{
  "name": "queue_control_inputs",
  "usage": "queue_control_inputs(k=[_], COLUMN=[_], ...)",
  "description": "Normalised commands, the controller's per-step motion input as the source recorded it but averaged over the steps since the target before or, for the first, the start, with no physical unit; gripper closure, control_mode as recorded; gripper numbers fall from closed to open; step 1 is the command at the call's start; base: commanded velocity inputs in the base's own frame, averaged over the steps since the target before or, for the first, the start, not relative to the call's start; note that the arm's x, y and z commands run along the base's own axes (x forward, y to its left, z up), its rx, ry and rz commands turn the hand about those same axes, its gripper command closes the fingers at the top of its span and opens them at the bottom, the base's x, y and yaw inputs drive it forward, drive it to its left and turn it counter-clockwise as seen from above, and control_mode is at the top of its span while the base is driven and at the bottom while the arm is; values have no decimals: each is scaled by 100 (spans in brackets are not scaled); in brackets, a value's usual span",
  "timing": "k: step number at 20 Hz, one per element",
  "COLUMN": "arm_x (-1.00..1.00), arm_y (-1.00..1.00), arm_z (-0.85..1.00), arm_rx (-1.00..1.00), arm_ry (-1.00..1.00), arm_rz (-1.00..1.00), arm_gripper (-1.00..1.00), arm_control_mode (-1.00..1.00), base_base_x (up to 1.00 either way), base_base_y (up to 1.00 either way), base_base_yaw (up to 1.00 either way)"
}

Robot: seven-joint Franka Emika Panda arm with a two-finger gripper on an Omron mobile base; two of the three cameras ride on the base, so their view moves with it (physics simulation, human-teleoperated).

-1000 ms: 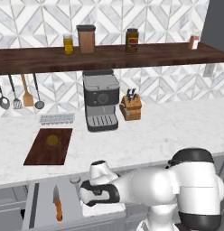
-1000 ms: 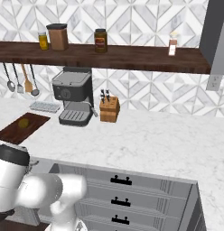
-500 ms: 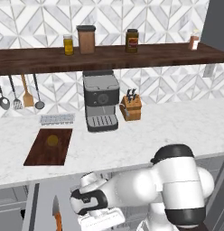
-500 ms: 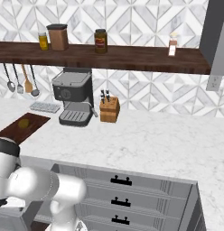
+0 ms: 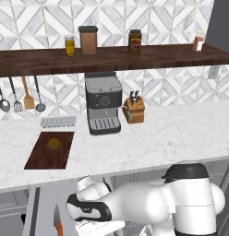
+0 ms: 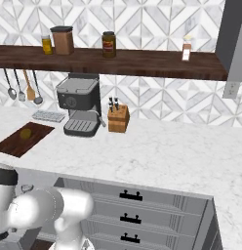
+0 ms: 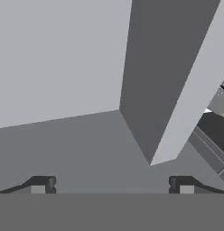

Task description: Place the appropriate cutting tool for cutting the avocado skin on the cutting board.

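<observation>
Knife (image 5: 57, 220) lay low in the open drawer, near left; avocado (image 5: 53, 144) sat on cutting board (image 5: 40, 159); hand (image 7: 112, 185) fingers apart, empty.

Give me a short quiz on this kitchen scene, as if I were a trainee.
1. True or false: the avocado lies on the board.
2. Where is the orange-handled knife? A) on the board B) in the knife block C) low in the open drawer below the counter
3. Fill in: the gripper's jaws stand ____, with nothing between them.

Key: 1 true; 2 C; 3 open
</observation>
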Motion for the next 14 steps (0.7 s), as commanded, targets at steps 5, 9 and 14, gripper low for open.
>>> queue_control_inputs(k=[5, 9, 14], arm_x=[4, 25, 33], arm_y=[5, 32, 35], arm_z=[46, 1, 0], arm_rx=[13, 14, 11], arm_ry=[-18, -18, -13], arm_rz=[2, 5, 7], arm_gripper=[-100, -100, -100], arm_control_mode=[-100, -100, -100], base_base_x=[0, 0, 0], base_base_y=[0, 0, 0], base_base_yaw=[0, 0, 0])
